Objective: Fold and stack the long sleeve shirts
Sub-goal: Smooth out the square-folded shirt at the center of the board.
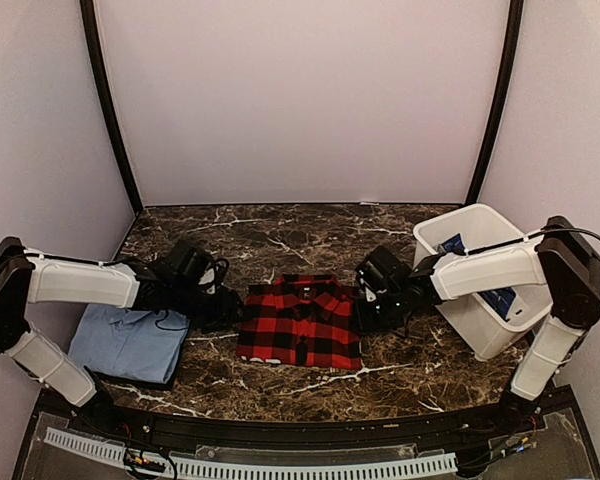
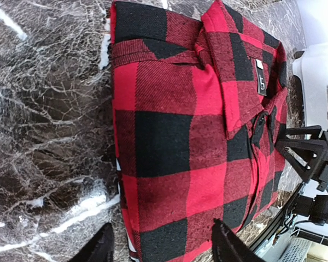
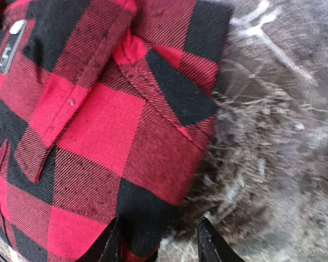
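Note:
The red-and-black checked flannel shirt (image 1: 301,322) lies folded into a rectangle at the table's middle, collar at the far side. It fills the left wrist view (image 2: 197,136) and the right wrist view (image 3: 93,125). My left gripper (image 1: 223,305) is open at the shirt's left edge, its jaws straddling that edge (image 2: 163,245). My right gripper (image 1: 373,308) is open at the shirt's right edge, jaws straddling it (image 3: 158,243). The light blue shirt (image 1: 130,343) lies folded at the left, under my left arm. A dark blue patterned shirt (image 1: 497,297) lies in the white bin.
A white plastic bin (image 1: 458,300) stands at the right, under my right arm. The dark marble table (image 1: 310,240) extends behind the shirt. A black rail (image 1: 280,432) runs along the near edge.

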You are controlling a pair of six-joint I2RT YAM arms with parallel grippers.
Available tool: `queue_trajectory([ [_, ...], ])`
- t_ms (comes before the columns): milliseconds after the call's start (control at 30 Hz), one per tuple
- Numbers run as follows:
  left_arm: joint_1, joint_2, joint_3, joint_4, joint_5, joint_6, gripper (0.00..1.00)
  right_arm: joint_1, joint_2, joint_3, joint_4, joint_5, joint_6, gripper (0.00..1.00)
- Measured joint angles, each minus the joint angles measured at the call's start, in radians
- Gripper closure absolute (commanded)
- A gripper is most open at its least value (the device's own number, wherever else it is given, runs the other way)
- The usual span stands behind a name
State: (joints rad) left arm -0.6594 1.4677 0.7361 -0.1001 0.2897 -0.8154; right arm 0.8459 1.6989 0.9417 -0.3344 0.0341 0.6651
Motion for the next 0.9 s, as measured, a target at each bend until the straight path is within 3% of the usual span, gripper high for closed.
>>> queue_trajectory([
  [267,0.0,0.05,0.073,-0.003,-0.01,0.031,0.69,0.032,-0.079,0.095,-0.083,0.075,-0.003,0.59],
  [400,0.0,0.108,0.144,0.016,0.006,0.05,0.76,0.065,-0.047,0.196,-0.079,0.073,-0.013,0.62],
  [900,0.047,0.318,0.196,0.106,0.064,0.063,0.81,-0.004,0.302,0.399,-0.017,0.047,-0.06,0.63],
])
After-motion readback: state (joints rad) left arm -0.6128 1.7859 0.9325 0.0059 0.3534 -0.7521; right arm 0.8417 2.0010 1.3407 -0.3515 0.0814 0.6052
